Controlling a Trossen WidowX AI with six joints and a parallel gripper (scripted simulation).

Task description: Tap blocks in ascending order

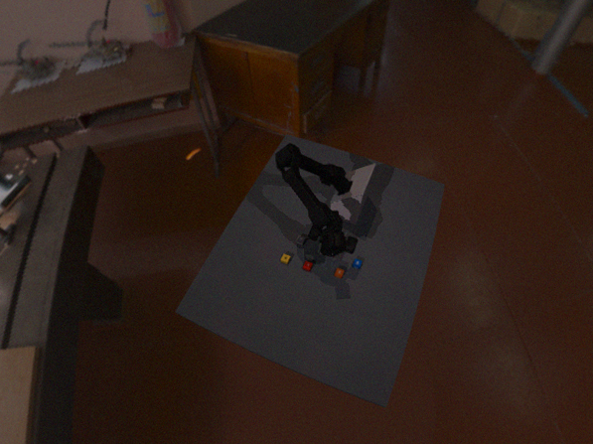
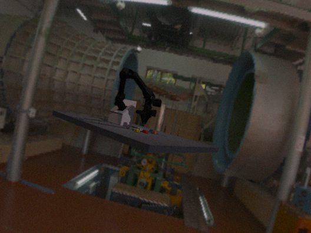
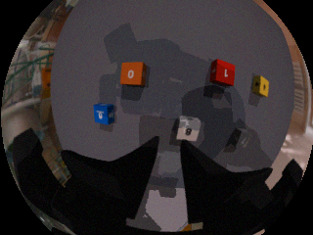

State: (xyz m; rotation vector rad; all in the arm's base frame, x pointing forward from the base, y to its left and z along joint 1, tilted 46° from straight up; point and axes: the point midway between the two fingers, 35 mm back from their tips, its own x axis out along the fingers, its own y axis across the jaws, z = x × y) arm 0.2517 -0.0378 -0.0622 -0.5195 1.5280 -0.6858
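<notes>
Blocks in red (image 1: 307, 265) (image 2: 145, 131) (image 3: 223, 72) and orange (image 1: 339, 272) (image 2: 153, 132) (image 3: 133, 73) flank the parted pincer's (image 1: 334, 256) (image 2: 143, 124) (image 3: 170, 142) shadow.

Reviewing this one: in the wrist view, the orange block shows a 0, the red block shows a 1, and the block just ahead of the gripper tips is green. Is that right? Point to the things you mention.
Not quite: the block (image 3: 189, 128) just ahead of the gripper (image 3: 170, 141) tips is white, as the wrist view shows. The rest of the statement stands.

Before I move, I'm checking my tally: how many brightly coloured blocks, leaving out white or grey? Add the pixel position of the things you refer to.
4. In the wrist view, orange (image 1: 339, 272) (image 2: 154, 132) (image 3: 133, 73) is upper left, blue (image 1: 356, 263) (image 2: 150, 130) (image 3: 103, 114) below it, red (image 1: 307, 265) (image 2: 145, 131) (image 3: 222, 72) upper right, yellow (image 1: 285, 258) (image 2: 137, 130) (image 3: 260, 86) farthest right.
</notes>
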